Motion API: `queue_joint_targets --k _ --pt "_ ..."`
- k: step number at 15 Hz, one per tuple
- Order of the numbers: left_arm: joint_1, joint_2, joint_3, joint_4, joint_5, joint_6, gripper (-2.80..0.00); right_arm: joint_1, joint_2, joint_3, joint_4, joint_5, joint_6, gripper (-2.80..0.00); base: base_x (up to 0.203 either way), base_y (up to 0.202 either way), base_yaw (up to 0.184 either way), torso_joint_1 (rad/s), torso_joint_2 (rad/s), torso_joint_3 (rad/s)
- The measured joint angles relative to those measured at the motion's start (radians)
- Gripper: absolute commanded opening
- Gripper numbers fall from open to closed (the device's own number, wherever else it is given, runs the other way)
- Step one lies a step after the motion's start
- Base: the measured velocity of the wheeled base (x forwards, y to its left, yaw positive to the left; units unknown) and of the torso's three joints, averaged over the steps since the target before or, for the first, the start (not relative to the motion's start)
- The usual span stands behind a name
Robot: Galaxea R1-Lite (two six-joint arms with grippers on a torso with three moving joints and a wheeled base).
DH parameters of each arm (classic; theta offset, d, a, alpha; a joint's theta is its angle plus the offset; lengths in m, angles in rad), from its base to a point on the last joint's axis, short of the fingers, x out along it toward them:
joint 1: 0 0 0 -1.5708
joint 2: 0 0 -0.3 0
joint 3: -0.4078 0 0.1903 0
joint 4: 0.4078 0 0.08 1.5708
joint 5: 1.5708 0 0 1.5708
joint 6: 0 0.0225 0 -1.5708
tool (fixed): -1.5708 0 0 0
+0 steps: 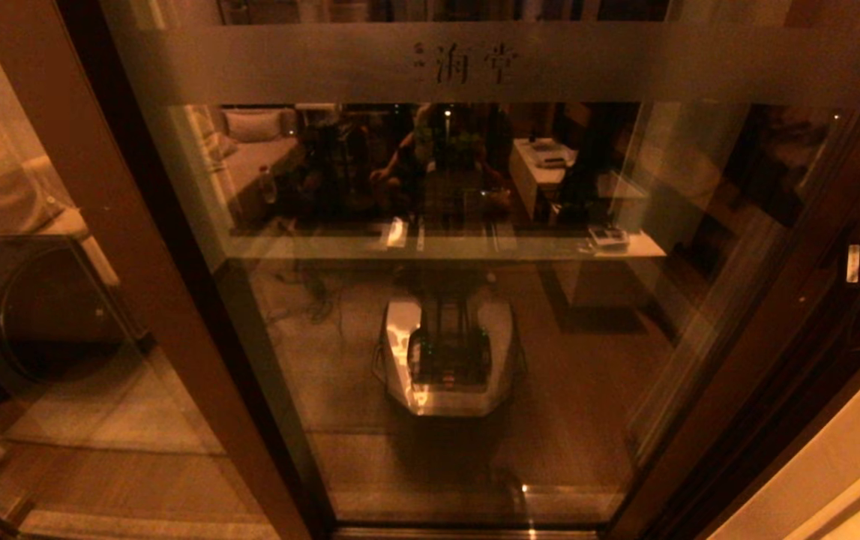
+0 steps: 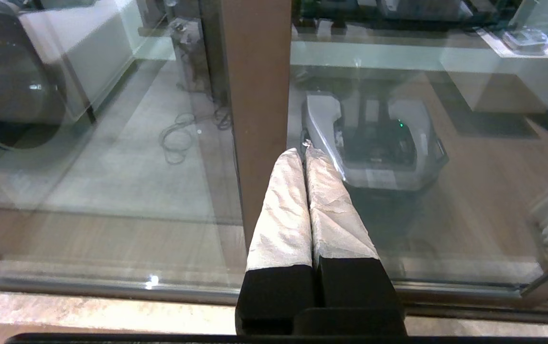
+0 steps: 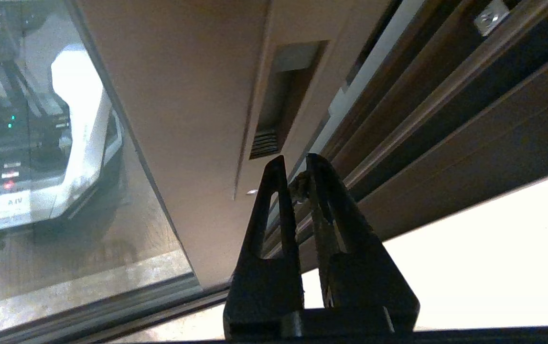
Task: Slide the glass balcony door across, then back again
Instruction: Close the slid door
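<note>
The glass balcony door (image 1: 459, 337) fills the head view, with its frosted band (image 1: 624, 64) of characters across the top. Its dark brown right stile (image 3: 192, 119) carries the slim recessed handle (image 3: 285, 95) and stands close to the dark jamb channels (image 3: 445, 110). My right gripper (image 3: 295, 162) is shut, empty, its black tips just short of the stile below the handle. My left gripper (image 2: 304, 152) is shut too, its white-wrapped fingers (image 2: 283, 210) pointing at the brown left stile (image 2: 259, 95), not touching it as far as I can see. Neither gripper shows in the head view.
A fixed glass panel (image 1: 40, 375) stands to the left, with a round-fronted washing machine (image 2: 1, 91) behind it. The floor track (image 2: 111, 286) runs along the door's foot. A pale wall (image 1: 834, 465) borders the jamb on the right. My own base (image 1: 448, 360) is mirrored in the glass.
</note>
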Motion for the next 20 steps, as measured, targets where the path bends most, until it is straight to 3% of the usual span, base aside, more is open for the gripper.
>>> queue_joint_targets --k 6,9,20 --pt "0.0 0.0 0.0 0.0 0.0 0.0 -2.8 0.006 0.024 -0.002 -0.023 -0.002 0.001 -2.8 0.0 0.0 0.0 0.0 0.0 0.0" --pt "0.0 0.0 0.0 0.0 0.0 0.0 -2.8 0.013 0.044 -0.004 -0.064 -0.05 0.003 -2.8 0.0 0.0 0.0 0.0 0.0 0.0" --pt "0.0 0.0 0.0 0.0 0.0 0.0 -2.8 0.016 0.08 -0.025 -0.081 -0.057 0.008 -2.8 0.0 0.0 0.0 0.0 0.0 0.0"
